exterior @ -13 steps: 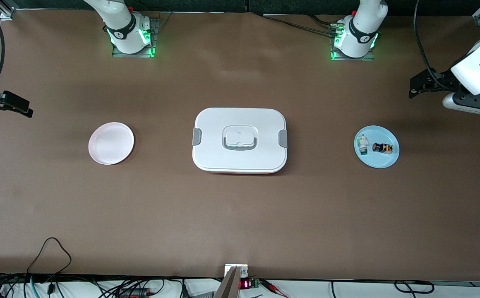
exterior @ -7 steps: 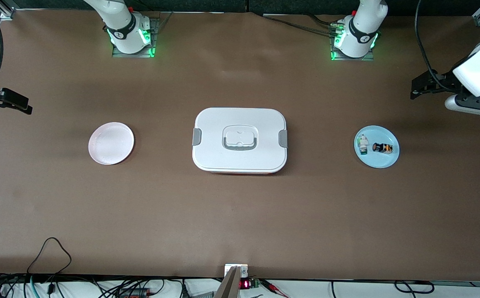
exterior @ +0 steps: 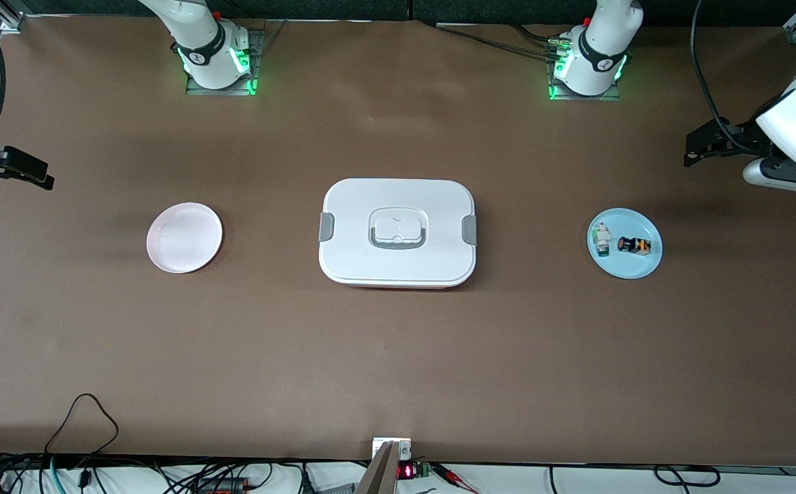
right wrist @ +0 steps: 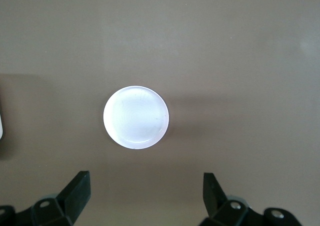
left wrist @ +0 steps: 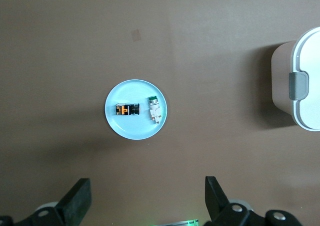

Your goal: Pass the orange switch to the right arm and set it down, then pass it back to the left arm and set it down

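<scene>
The orange switch, a tiny black block with orange markings, lies on a light blue plate toward the left arm's end of the table. My left gripper hangs open and empty, high over the bare table beside that plate. The white box stands shut in the middle of the table. My right gripper hovers open and empty over the table's right-arm end, with a pale empty plate below it in its wrist view.
A small white-and-green component shares the blue plate with the switch. Both arm bases stand along the edge farthest from the front camera. Cables hang over the nearest edge.
The left arm's hand has drifted slightly toward its end of the table. The right gripper has barely shifted. Nothing on the table has moved.
</scene>
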### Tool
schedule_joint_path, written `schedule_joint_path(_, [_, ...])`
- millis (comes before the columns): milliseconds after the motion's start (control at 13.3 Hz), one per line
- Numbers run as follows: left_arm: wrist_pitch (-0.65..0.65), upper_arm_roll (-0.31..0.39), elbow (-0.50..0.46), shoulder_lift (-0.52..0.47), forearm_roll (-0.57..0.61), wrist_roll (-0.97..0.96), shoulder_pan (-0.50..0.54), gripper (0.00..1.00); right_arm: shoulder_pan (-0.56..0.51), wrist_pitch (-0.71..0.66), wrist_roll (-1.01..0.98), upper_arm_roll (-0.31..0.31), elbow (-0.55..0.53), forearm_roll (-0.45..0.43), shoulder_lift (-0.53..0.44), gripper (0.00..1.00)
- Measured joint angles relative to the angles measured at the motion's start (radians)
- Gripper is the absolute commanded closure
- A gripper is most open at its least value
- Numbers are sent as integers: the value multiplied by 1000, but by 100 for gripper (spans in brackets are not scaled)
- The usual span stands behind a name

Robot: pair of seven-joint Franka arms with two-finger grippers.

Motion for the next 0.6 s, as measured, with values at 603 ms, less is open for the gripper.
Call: schedule_joint_path(603, [8,-2,11,-1,7,1,14,0,3,-51,11,2,2,0,-35,0])
